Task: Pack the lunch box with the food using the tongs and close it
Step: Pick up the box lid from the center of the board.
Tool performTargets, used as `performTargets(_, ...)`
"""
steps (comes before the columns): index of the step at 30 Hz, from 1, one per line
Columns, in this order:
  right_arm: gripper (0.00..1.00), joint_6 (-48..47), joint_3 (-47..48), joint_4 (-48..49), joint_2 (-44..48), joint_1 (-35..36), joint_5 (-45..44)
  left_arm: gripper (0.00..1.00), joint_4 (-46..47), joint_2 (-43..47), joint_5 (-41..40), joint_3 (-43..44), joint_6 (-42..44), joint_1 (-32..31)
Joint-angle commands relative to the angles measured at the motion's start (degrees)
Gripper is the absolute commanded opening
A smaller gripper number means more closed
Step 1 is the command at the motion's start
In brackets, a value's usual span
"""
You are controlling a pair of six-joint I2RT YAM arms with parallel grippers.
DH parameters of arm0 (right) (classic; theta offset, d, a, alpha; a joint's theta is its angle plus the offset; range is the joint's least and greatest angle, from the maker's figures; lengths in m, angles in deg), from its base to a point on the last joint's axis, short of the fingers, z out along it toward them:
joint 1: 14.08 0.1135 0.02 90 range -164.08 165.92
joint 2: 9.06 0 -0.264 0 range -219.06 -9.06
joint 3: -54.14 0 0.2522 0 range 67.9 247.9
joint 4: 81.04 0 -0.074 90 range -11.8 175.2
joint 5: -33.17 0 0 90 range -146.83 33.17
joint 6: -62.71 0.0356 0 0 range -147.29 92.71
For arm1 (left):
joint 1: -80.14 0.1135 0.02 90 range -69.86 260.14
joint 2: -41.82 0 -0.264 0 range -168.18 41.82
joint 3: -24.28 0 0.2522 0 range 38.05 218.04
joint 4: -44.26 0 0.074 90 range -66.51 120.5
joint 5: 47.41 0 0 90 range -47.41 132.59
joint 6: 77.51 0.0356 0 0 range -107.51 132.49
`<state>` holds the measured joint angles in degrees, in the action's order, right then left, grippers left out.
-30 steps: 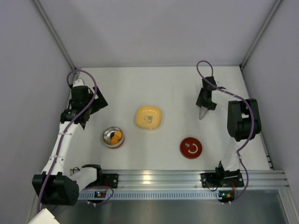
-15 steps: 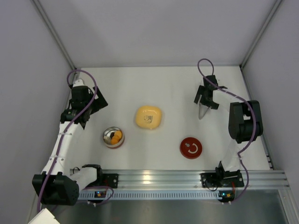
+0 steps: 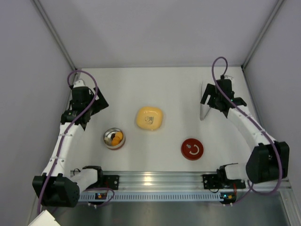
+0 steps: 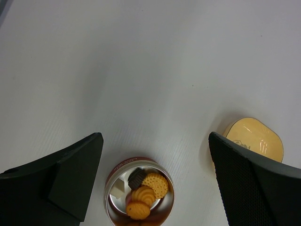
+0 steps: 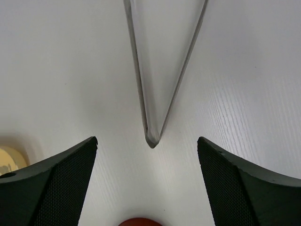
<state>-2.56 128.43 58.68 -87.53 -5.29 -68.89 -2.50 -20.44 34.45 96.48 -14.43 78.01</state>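
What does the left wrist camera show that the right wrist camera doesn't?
Left wrist only: the small round silver lunch box with red band, open, holding orange and dark brown food pieces. Right wrist only: the long thin silver metal tongs lying on the table, plus an edge of the flat red disc. Both: the yellow rounded-square dish and white table.

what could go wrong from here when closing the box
The red disc lies flat, so a grab may push it instead of lifting it. The tongs lie right below the open right gripper; a low sweep could drag them. The lunch box stands free and open, so off-centre pressing may tip it.
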Motion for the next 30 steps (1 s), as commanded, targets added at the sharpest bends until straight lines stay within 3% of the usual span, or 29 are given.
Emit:
performTargets(1,0.85,0.05,-3.83,-5.20,7.18,6.20,1.07,0.99,2.85,0.91,0.67,-0.25,0.37,0.46)
performTargets(7,0.79,8.47,-10.16,-13.19,15.37,23.60,-2.27,0.99,2.85,1.09,0.93,-0.25,0.37,0.46)
performTargets(11,0.77,14.19,-13.06,-17.84,18.70,30.13,-4.81,0.99,2.93,1.00,1.20,-0.16,0.37,0.46)
performTargets(15,0.76,18.59,-16.58,-20.32,22.13,31.19,-6.05,0.99,2.93,1.18,1.55,-0.16,0.29,0.46)
performTargets(30,0.73,23.96,-27.57,-11.80,24.60,31.46,1.59,0.99,3.02,1.26,1.64,-0.25,0.29,0.46)
